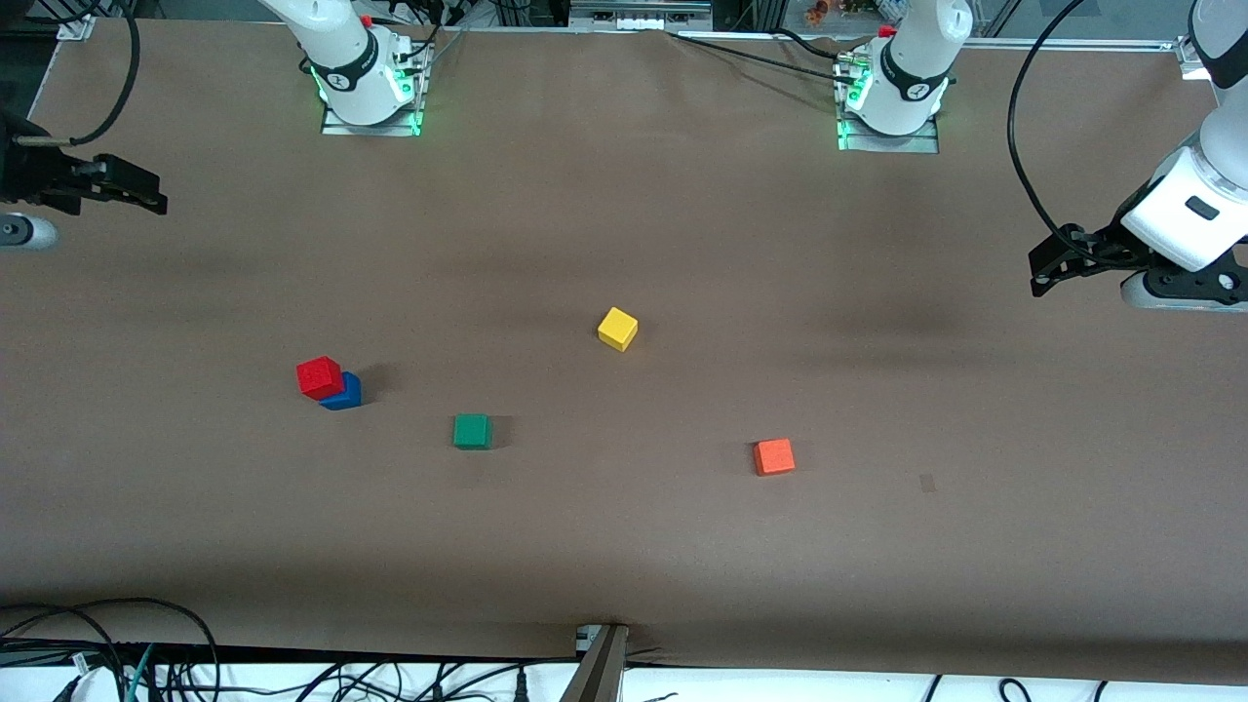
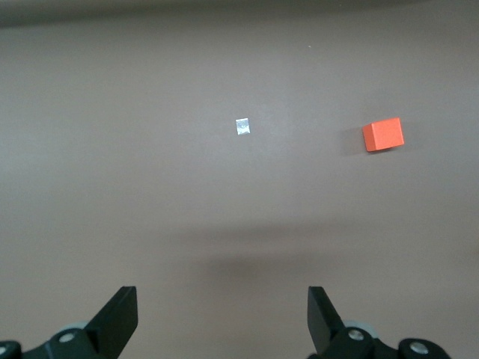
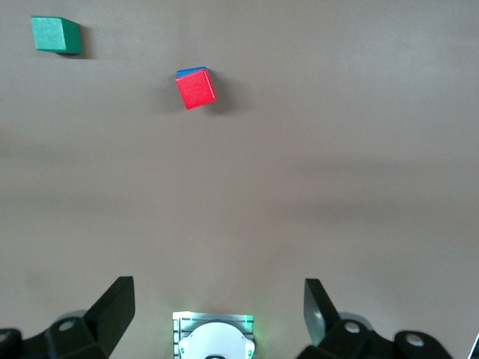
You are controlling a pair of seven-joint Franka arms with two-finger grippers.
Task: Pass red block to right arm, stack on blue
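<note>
The red block (image 1: 320,376) (image 3: 196,88) rests slightly askew on top of the blue block (image 1: 345,394) (image 3: 193,70), toward the right arm's end of the table. Only an edge of the blue block shows under it. My right gripper (image 1: 154,199) (image 3: 218,310) hangs open and empty at that end of the table, well apart from the stack and closer to the robots' bases. Over the table's other end, my left gripper (image 1: 1037,274) (image 2: 222,314) is open too, with nothing between its fingers.
A green cube (image 1: 472,431) (image 3: 55,34) lies near the stack, a little nearer the front camera. A yellow cube (image 1: 617,329) sits mid-table. An orange-red cube (image 1: 774,456) (image 2: 383,134) lies toward the left arm's end, beside a small tape mark (image 1: 927,482) (image 2: 242,127).
</note>
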